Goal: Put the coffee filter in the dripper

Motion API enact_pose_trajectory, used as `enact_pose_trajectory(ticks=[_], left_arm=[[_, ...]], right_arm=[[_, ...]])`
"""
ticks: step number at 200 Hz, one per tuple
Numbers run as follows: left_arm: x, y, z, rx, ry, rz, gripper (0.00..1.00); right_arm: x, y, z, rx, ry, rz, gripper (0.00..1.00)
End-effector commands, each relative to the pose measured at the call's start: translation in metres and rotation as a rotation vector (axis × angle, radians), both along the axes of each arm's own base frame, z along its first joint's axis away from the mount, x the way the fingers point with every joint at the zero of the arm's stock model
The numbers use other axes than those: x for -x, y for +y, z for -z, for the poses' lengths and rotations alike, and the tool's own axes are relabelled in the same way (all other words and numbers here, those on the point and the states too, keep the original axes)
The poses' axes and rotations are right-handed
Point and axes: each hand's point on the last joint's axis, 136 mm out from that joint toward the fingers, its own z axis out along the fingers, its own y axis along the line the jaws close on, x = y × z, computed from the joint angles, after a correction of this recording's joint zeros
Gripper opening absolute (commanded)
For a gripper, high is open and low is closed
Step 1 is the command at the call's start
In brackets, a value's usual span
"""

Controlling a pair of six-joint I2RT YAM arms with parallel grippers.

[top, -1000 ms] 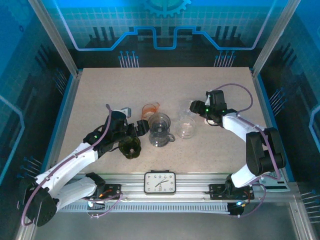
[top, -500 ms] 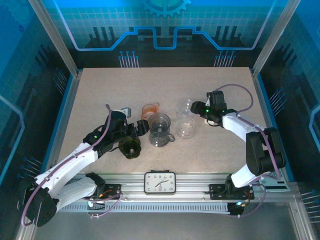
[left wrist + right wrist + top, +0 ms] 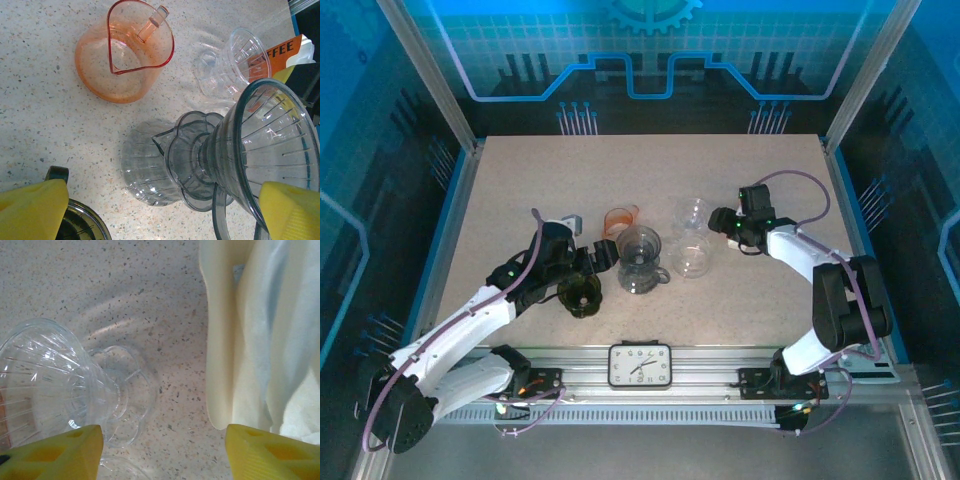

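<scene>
Right pincer (image 3: 162, 442) open, nothing between fingers. Coffee filter (image 3: 260, 330) just ahead of one finger; clear dripper (image 3: 55, 375) upright on surface (image 3: 125, 275), ahead of the other. Left pincer (image 3: 160, 207) wide open.

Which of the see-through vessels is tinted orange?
The spouted pitcher with a handle, just beyond the smoky grey dripper; the two clear vessels sit to its right.
</scene>
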Motion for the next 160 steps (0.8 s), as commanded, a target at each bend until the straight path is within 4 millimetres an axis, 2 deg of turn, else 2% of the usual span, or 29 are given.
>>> enact_pose_trajectory(ticks=[1,25,54,69,83,94,103,142,160], left_arm=[[0.003,0.005,0.001,0.003,0.007,-0.015,0.99],[0.003,0.004,0.001,0.004,0.009,-0.014,0.99],[0.004,0.005,0.0,0.007,0.007,-0.019,0.99],[0.004,0.005,0.0,0.016,0.004,-0.021,0.99],[0.005,0.006,0.003,0.019,0.011,-0.027,0.99],[0.005,0.006,0.005,0.021,0.013,-0.028,0.99],[0.006,0.006,0.008,0.024,0.019,-0.032,0.99],[0.009,0.006,0.017,0.03,0.028,-0.029,0.99],[0.01,0.007,0.018,0.028,0.022,-0.027,0.99]], right_arm=[[0.002,-0.007,-0.014,0.025,-0.025,-0.004,0.67],[0.005,-0.002,-0.028,0.005,-0.044,-0.034,0.67],[0.014,-0.002,-0.06,0.026,-0.092,-0.06,0.65],[0.019,-0.014,-0.072,0.089,-0.08,-0.043,0.57],[0.02,-0.026,-0.079,0.171,-0.05,-0.034,0.41],[0.02,-0.034,-0.08,0.226,-0.015,-0.03,0.32],[0.018,-0.037,-0.081,0.252,0.006,-0.03,0.28],[0.005,-0.045,-0.076,0.318,0.088,-0.01,0.26],[-0.001,-0.041,-0.073,0.328,0.101,-0.007,0.26]])
